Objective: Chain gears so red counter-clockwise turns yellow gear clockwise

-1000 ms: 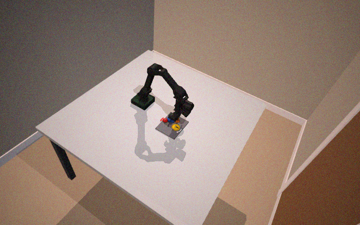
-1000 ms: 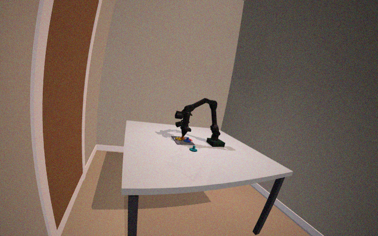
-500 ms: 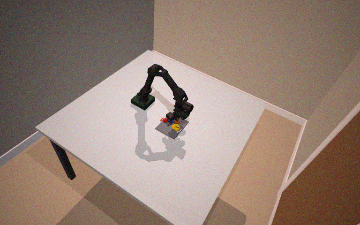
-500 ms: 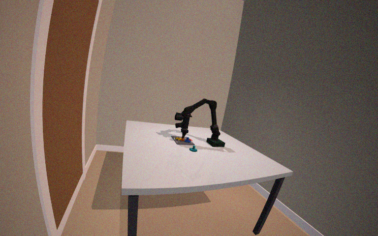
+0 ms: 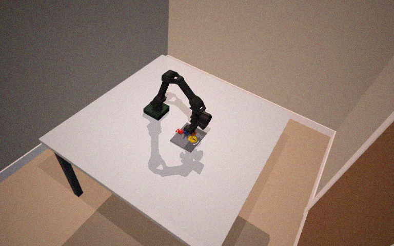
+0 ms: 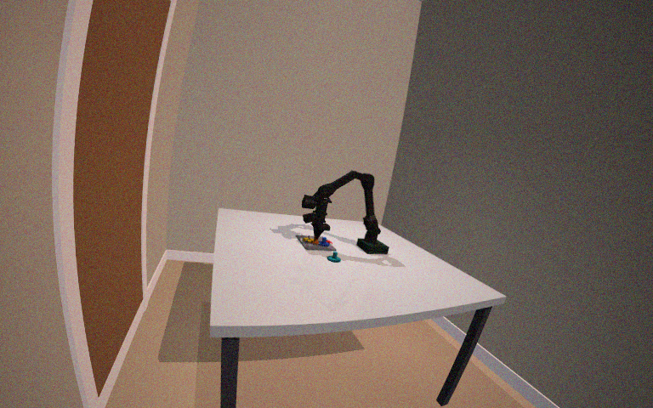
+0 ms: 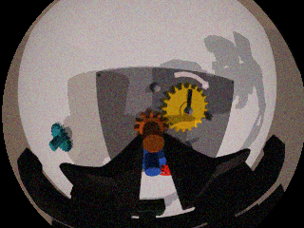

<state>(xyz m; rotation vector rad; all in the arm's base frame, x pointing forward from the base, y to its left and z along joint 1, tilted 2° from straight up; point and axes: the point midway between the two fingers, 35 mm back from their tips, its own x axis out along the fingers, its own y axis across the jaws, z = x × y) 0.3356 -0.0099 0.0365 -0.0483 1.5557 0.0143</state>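
Observation:
My gripper [image 5: 190, 132] [image 6: 316, 239] [image 7: 152, 137] is shut on the knob of the orange gear [image 6: 315, 242] [image 7: 153, 143], low over the grey board [image 5: 180, 142] [image 7: 220, 97]. The orange teeth appear close beside the yellow gear [image 5: 191, 140] [image 6: 307, 239] [image 7: 177, 105]; whether the orange gear sits flat is unclear. A blue gear [image 6: 324, 242] [image 7: 153, 162] stands on the board between the orange gear and the red gear [image 5: 180, 131] [image 7: 165, 170], partly hidden by the fingers. A teal gear [image 6: 334, 258] [image 7: 60, 138] stands on the table off the board.
An empty peg [image 7: 155, 87] shows left of the yellow gear in the wrist view. The white arrow [image 7: 192, 75] curves beside the yellow gear. The arm's dark green base [image 5: 156, 110] [image 6: 372, 246] stands on the white table [image 5: 116, 139] [image 6: 288, 288].

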